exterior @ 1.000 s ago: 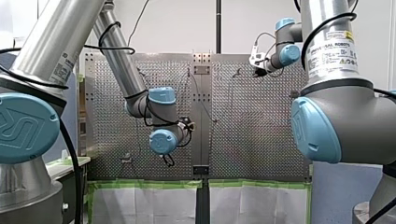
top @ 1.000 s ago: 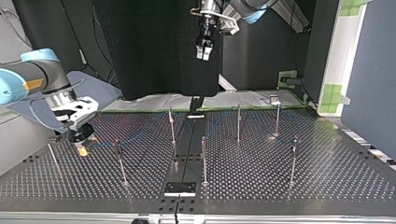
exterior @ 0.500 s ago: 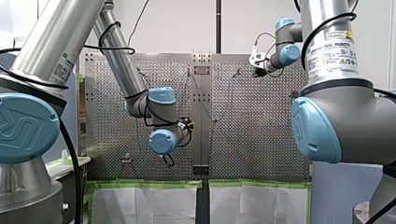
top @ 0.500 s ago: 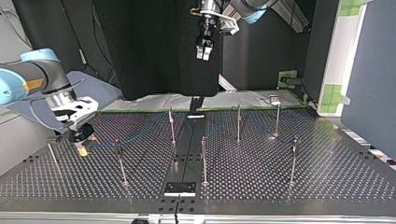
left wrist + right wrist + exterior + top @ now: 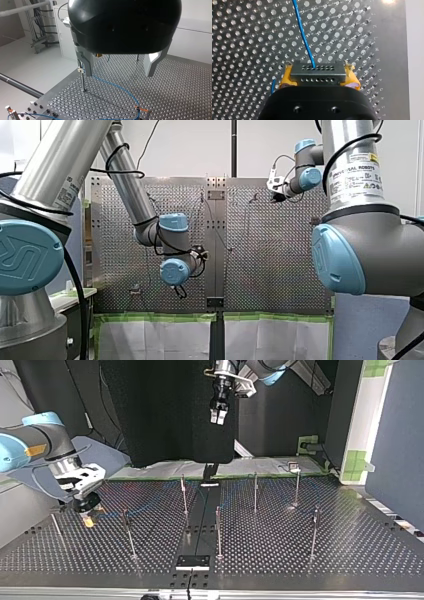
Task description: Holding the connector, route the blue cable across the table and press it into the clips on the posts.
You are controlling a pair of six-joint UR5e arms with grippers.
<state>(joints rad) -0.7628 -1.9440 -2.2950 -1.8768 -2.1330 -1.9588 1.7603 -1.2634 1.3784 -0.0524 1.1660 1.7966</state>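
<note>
At the top view's nine o'clock, my right gripper (image 5: 88,515) hangs low over the perforated metal table (image 5: 300,555), its yellow pads (image 5: 286,77) clenched on the grey rectangular connector (image 5: 317,73). With straight ahead of my fingers as twelve, the connector's long axis runs pad to pad, nine to three. The thin blue cable (image 5: 303,35) leaves its front face toward eleven. Slender metal posts (image 5: 129,532) stand to the right. At twelve o'clock my left gripper (image 5: 218,414) hangs high, fingers spread, grasping nothing.

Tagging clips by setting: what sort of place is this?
Probably a robotics lab test bench: a perforated metal table with thin upright metal posts, grey-and-blue robot arms, my left and my right, flanking it, and a thin blue cable over it.
</note>
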